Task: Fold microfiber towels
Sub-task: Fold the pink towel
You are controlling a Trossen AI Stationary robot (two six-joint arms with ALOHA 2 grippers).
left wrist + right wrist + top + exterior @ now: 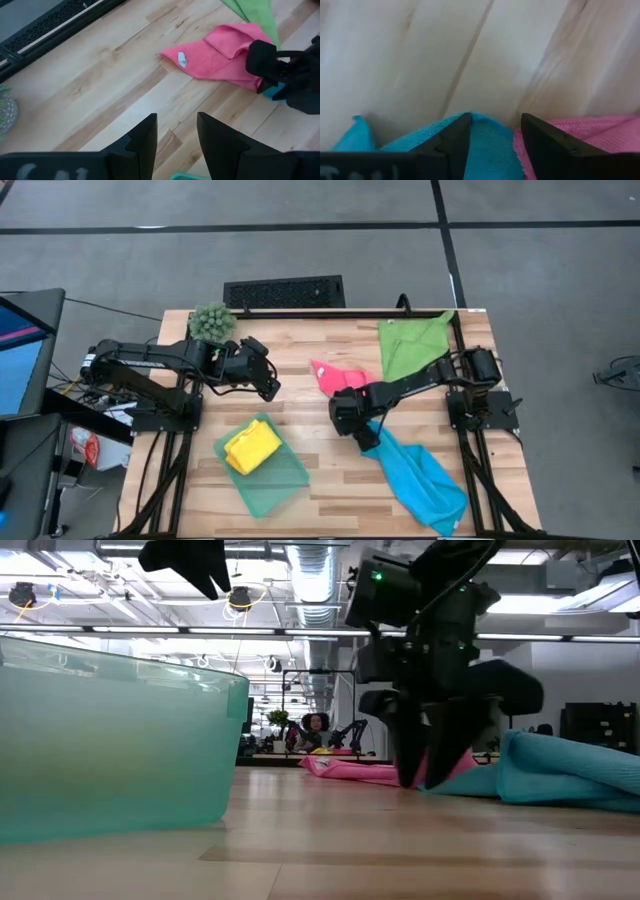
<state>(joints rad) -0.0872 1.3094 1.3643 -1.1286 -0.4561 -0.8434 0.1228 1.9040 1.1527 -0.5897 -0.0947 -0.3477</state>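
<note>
The blue towel (420,475) lies crumpled at the table's near right, and it also shows in the low view (570,775). My right gripper (492,127) points down at the end of it nearest the table's middle, open, with blue cloth between its fingers. The pink towel (335,375) lies bunched just beyond that, at mid-table, beside the gripper (425,765). Flat at the far right is the green towel (410,345). The yellow towel (252,447) sits folded in the teal tray (285,480). My left gripper (176,135) hangs partly open above the table's left half, holding nothing. My right gripper comes at the blue towel from above, pointing down. Its open fingers (455,137) stand on either side of the towel's edge (487,135) at the end nearest the table's middle. The towel lies on the wood. Whether the fingertips touch the cloth I cannot tell.
A spiky green plant ball (212,322) stands at the far left corner. A black grille (284,291) lies just past the far edge. The tray's wall (110,740) fills the low view's left. Bare wood (300,405) shows between the two grippers.
</note>
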